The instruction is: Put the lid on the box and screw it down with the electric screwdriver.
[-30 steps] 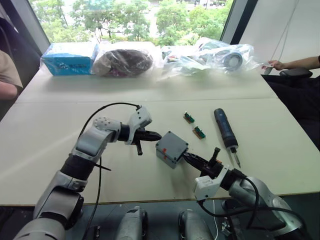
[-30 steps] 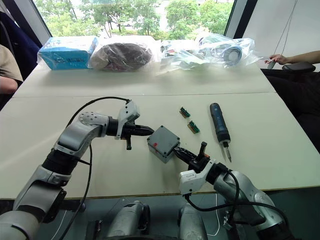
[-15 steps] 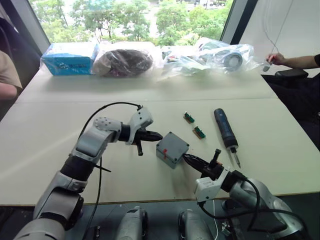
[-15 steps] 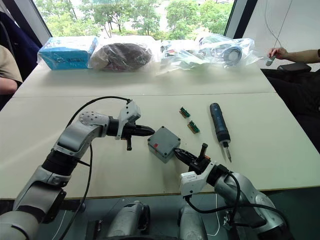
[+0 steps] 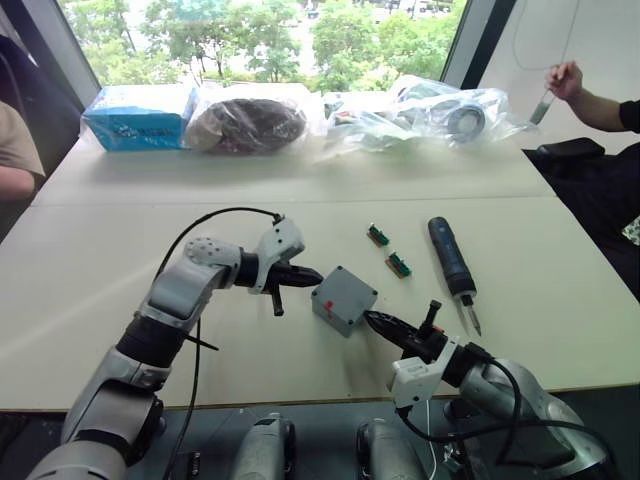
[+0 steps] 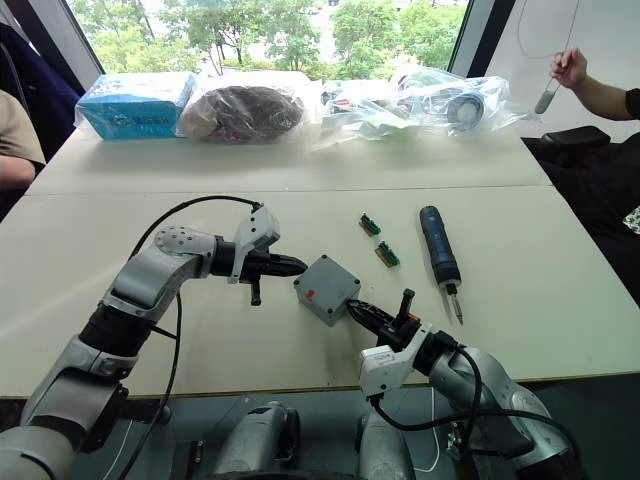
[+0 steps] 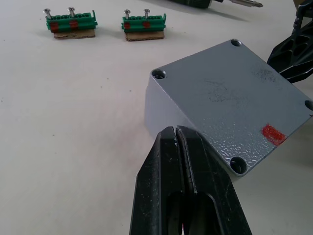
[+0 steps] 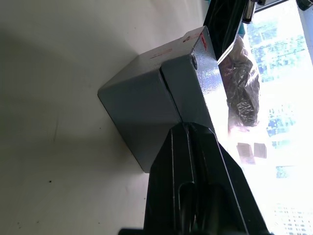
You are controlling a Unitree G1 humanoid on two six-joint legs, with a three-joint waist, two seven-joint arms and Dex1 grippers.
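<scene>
Mid-bench: lid (image 7: 230, 98) seated on box (image 5: 341, 300), flanked by closed, empty left claw (image 5: 314, 274) and right claw (image 5: 372, 320). Screwdriver (image 5: 452, 261) lies right, untouched. Next: screwdriver to be grasped.

The right gripper (image 5: 372, 320) is still at the box (image 5: 343, 298).

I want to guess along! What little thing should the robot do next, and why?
Probably move the right hand over to the screwdriver and open it to grab. The lid already sits on the box, both hands are shut and empty beside it, and the screwdriver lies untouched on the table.
</scene>
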